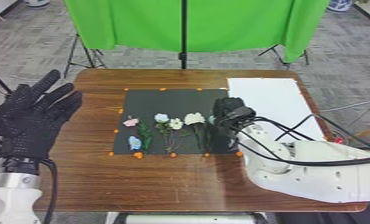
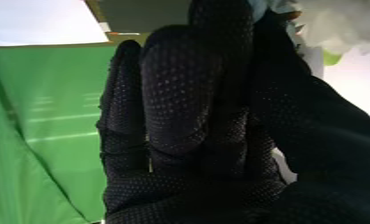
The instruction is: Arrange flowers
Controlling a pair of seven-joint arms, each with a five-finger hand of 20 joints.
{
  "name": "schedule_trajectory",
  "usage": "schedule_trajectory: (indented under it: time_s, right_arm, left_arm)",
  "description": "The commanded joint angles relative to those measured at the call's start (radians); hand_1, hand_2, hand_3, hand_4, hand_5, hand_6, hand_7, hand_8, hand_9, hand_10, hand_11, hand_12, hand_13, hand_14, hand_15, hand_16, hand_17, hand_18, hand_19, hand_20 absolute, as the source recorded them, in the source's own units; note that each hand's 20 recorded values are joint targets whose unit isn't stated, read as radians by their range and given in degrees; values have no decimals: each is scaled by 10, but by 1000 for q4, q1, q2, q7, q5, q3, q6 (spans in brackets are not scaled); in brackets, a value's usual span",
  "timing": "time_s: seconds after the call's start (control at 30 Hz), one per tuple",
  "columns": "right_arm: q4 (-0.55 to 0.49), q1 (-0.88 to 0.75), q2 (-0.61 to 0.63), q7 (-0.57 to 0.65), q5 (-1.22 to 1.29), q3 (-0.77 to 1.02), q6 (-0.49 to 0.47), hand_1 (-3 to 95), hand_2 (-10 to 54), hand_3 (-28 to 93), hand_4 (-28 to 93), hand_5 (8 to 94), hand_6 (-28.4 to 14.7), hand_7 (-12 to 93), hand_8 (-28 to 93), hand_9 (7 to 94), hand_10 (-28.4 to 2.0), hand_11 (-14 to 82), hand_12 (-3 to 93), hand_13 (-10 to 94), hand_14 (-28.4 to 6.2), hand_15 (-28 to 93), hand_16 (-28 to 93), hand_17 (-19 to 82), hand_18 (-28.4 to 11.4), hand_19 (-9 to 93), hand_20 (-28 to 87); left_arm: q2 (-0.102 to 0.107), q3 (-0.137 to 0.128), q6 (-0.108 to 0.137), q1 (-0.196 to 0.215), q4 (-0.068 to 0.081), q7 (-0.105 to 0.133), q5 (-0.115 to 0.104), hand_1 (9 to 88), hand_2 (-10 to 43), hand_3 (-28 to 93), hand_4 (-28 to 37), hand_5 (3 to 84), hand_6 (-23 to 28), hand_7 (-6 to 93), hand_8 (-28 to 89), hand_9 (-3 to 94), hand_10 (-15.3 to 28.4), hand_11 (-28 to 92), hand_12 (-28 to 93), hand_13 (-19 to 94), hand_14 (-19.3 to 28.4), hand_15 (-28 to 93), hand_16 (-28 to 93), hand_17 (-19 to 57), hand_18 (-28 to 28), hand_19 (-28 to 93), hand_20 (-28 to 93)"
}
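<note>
several flowers (image 1: pixel 194 119) on a black mat (image 1: pixel 164 102), left hand (image 1: pixel 26 122) nearly closed, right hand (image 1: pixel 228 111) beside them, grip unclear

- table (image 1: pixel 177 182) was wood, slightly glossy
- curtain (image 1: pixel 133 25) was cloth, matt
- mat (image 1: pixel 177 99) looked matt, smooth
- sheet (image 1: pixel 261 97) looked like paper
- left hand (image 1: pixel 23 122) had dotted cloth, matt
</note>
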Motion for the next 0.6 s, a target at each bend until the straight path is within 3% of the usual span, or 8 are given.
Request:
schedule_trajectory:
  time_s: [0.03,0.13,0.3,0.43,0.6]
  right_arm:
    - [-6,9,-14,8,-33,-18,30,514,-95,738,-283,763,28,231,-12,926,-56,116,329,817,-24,592,189,361,-146,882,29]
    - [-11,18,-12,18,-50,-36,37,506,-95,739,-283,745,25,227,-18,919,-58,106,333,814,-26,591,188,360,-145,882,27]
    - [-37,8,12,20,-70,-37,28,475,-95,760,-283,688,18,208,-49,855,-73,123,292,785,-29,585,202,349,-152,879,24]
    - [-54,7,23,22,-78,-42,23,453,-95,780,-283,659,20,203,-133,812,-81,158,253,767,-33,579,210,340,-157,876,24]
    - [-62,6,30,36,-88,-47,18,433,-95,800,-283,641,15,201,-142,781,-90,188,226,754,-36,580,209,330,-160,871,27]
  left_arm:
    - [-10,0,-2,3,8,-18,5,218,97,765,-260,366,107,165,-99,340,219,298,113,263,284,529,-101,-38,284,801,-283]
    - [-9,2,4,3,8,-16,5,218,97,765,-259,365,107,165,-99,340,219,298,113,263,284,529,-101,-37,284,802,-283]
    - [-17,-2,-4,-3,13,-46,13,218,96,765,-259,365,107,165,-99,341,219,298,113,263,284,530,-101,-36,284,802,-283]
    - [-19,-6,-3,10,11,-42,13,219,93,765,-258,366,107,165,-99,341,219,298,113,264,284,529,-101,-36,284,801,-283]
    - [-20,0,-6,-4,15,-56,17,220,91,765,-257,366,107,166,-99,340,219,298,113,263,284,528,-101,-37,284,801,-283]
